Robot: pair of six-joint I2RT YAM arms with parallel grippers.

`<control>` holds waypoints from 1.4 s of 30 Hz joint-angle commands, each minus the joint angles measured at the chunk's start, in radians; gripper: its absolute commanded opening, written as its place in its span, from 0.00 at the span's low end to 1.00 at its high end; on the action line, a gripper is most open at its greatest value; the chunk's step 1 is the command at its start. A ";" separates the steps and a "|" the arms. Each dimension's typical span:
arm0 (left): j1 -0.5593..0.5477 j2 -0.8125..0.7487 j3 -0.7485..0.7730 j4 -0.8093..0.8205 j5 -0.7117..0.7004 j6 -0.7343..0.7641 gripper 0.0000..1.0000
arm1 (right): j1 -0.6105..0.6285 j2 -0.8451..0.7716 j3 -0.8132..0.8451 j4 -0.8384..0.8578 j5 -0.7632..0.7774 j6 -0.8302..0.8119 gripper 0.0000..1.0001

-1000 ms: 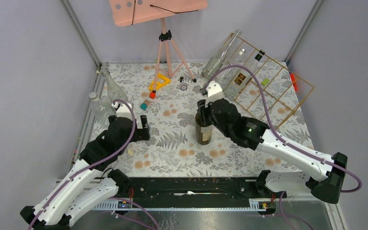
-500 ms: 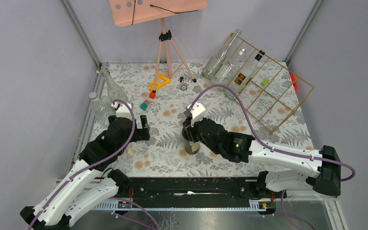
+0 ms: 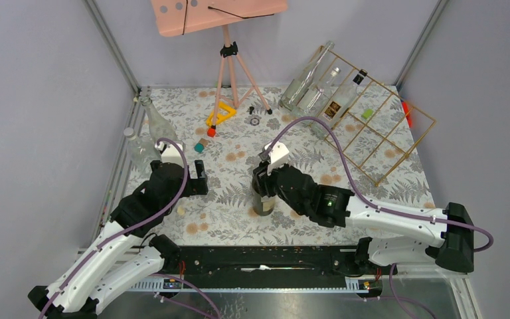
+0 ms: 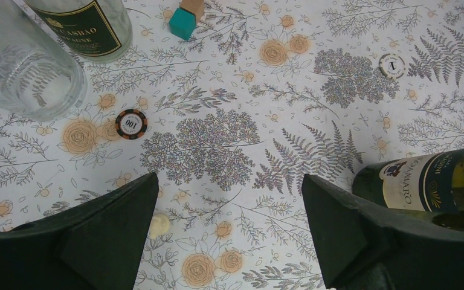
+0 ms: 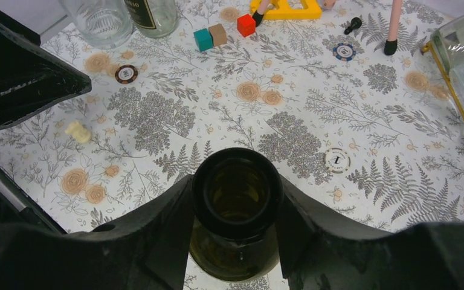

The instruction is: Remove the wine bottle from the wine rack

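"Wine bottle (image 3: 263, 203): where does it stand?"

"It's off the rack, upright near the middle of the floral table (image 3: 226, 222). That puts it well apart from the wine rack (image 3: 378, 129), the gold wire frame leaning at the far right corner. Three clear bottles (image 3: 309, 78) lie in the frame's left-hand cells."

"And the arms?"

"The right gripper (image 3: 265, 181) is opening around the neck. Its wrist view shows a finger on either side, just below the open mouth. From above I can't quite tell whether the base rests on the table or hangs just over it. The left gripper (image 4: 229, 193) hovers low to the left of the bottle, fingers spread wide with nothing between them."

"Anything else, in order of size?"

"The pink tripod stand (image 3: 229, 60) is at the back. Two glass bottles (image 3: 156, 121) stand at the left edge. Then the small things: a teal cube (image 4: 183, 23), a dark chip (image 4: 132, 123) marked 100, a white chip (image 4: 393, 65), and a cream scrap (image 4: 159, 225) just beside the left gripper's finger."
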 commanded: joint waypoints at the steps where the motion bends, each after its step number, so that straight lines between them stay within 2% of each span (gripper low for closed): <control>1: -0.004 -0.002 0.000 0.044 0.012 0.000 0.99 | 0.011 -0.049 0.006 0.048 0.064 0.042 0.59; 5: -0.004 0.001 0.000 0.046 0.013 0.000 0.99 | 0.011 -0.062 0.020 0.015 0.073 0.055 0.68; 9: -0.004 -0.006 0.002 0.052 0.019 0.000 0.99 | 0.011 -0.075 0.077 -0.067 0.060 0.082 0.71; 18: -0.004 -0.028 0.022 0.077 0.048 0.011 0.99 | 0.010 0.003 0.422 -0.393 -0.083 0.121 0.74; 21: -0.004 -0.023 0.058 0.091 0.090 0.026 0.98 | 0.004 0.034 0.538 -0.487 -0.083 0.144 0.77; 23: -0.006 -0.011 0.093 0.091 0.118 0.040 0.98 | -0.045 0.074 0.643 -0.627 -0.121 0.204 0.79; 24: -0.007 -0.004 0.111 0.091 0.137 0.049 0.98 | -0.088 0.098 0.706 -0.688 -0.202 0.259 0.79; 26: -0.018 0.008 0.140 0.096 0.162 0.053 0.98 | -0.201 0.118 0.732 -0.743 -0.334 0.315 0.79; 30: -0.074 0.009 0.161 0.126 0.204 0.052 0.97 | -0.465 0.101 0.659 -0.789 -0.543 0.427 0.78; 33: -0.139 -0.006 0.142 0.163 0.216 0.051 0.97 | -0.639 0.031 0.505 -0.734 -0.702 0.486 0.78; 36: -0.207 -0.017 0.113 0.211 0.225 0.049 0.96 | -0.778 -0.049 0.351 -0.682 -0.798 0.520 0.77; 39: -0.287 0.002 0.099 0.262 0.221 0.052 0.96 | -0.857 -0.121 0.232 -0.658 -0.833 0.528 0.77; 42: -0.387 0.051 0.107 0.317 0.191 0.077 0.94 | -0.880 -0.177 0.149 -0.658 -0.819 0.517 0.77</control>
